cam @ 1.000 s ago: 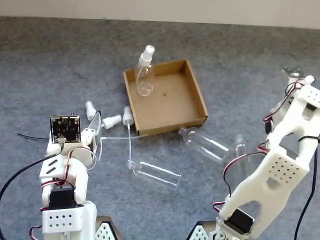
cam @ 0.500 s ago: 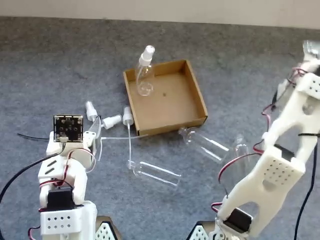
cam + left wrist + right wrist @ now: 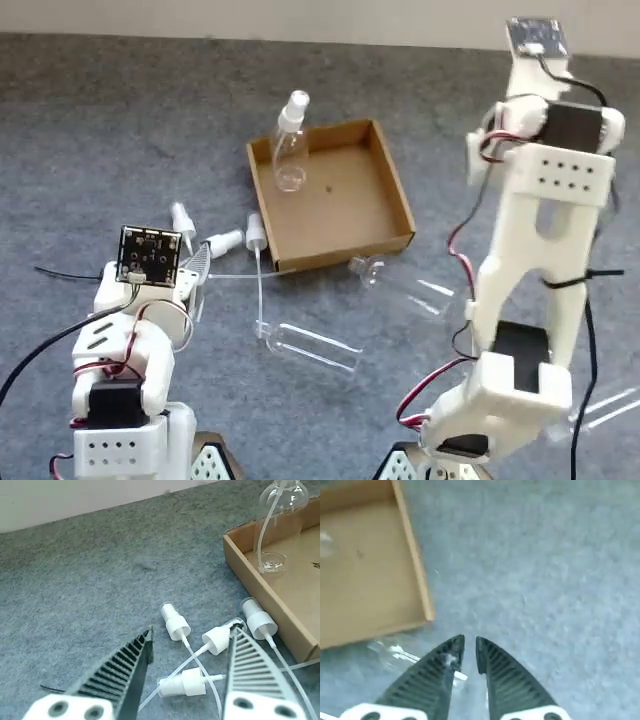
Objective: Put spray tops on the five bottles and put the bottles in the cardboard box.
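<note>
Spray tops (image 3: pixel 182 682) are lying under the spread left hand (image 3: pixel 191 631); right hand (image 3: pixel 470 647), seemingly pinched together, is hovering by the cardboard box (image 3: pixel 413 555).

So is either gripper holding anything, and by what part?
Nothing is held. The left gripper hangs open above loose spray tops; the right gripper is almost shut, empty.

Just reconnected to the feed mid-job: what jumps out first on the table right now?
The right arm stands tall over the table's right side. At centre sits the cardboard box with one capped bottle standing in its far left corner. Left of the box, loose spray tops cluster just ahead of the open left gripper, and uncapped bottles lie in front of the box.
</note>
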